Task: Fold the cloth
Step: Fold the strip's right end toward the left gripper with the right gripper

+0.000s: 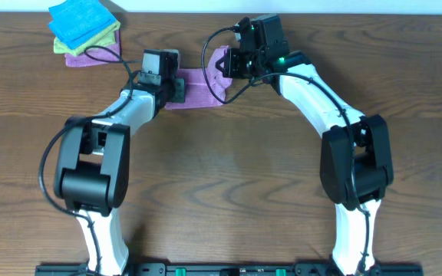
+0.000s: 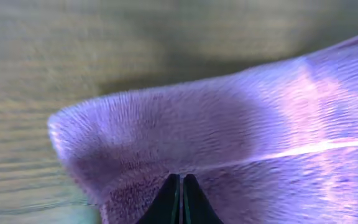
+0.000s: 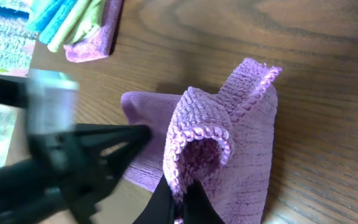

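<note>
Lilac cloth (image 1: 202, 87) lies bunched on the table (image 1: 229, 176), held at one end. Your left gripper (image 2: 181, 199) is shut, empty, over the cloth, your right gripper (image 3: 180, 199) clenching a lifted fold. Farther off sits a folded stack (image 1: 85, 31).

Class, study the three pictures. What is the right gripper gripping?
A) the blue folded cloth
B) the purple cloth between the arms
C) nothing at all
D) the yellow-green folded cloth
B: only the right gripper is shut on a fold of the purple cloth, while the blue cloth lies apart, untouched.
</note>
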Robot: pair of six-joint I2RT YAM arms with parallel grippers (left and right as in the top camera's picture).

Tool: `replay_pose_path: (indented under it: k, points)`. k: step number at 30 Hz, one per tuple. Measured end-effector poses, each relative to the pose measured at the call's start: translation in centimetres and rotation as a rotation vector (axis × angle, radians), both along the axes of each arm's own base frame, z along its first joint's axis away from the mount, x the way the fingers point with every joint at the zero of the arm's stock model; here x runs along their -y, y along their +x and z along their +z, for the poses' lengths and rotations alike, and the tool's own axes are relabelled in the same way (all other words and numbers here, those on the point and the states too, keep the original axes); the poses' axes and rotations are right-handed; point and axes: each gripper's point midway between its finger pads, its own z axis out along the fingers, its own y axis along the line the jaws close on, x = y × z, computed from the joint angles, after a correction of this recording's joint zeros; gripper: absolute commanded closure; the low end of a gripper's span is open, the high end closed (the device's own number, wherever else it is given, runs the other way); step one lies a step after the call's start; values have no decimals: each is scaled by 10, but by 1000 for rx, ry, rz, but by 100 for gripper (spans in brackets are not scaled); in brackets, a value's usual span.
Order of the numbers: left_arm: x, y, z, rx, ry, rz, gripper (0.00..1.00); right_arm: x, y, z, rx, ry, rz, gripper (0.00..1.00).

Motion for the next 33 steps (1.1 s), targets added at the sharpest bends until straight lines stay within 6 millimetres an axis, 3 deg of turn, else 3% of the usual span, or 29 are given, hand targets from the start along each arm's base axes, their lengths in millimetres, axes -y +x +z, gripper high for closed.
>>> replay_pose_path:
  k: [5,9,15,17,24,28,33]
  points:
    - [1,5,54,106,-20,0,94,-5,-2,-20,-32,-14,8,99]
    - [-5,3,79,140,-6,22,94,-15,-7,-31,-42,-18,29,99]
    - [-47,-9,71,66,79,139,94,-41,-16,-25,-10,4,80,99]
    - [-81,-10,69,44,83,231,94,-48,-20,-24,-8,11,98,99]
    - [-152,-18,80,27,48,400,94,-65,-27,-19,15,31,136,99]
    - [-168,-22,90,37,18,427,94,-79,-33,-16,34,35,157,99]
    - [-170,-24,91,30,-13,420,94,-90,-33,-26,48,41,169,99]
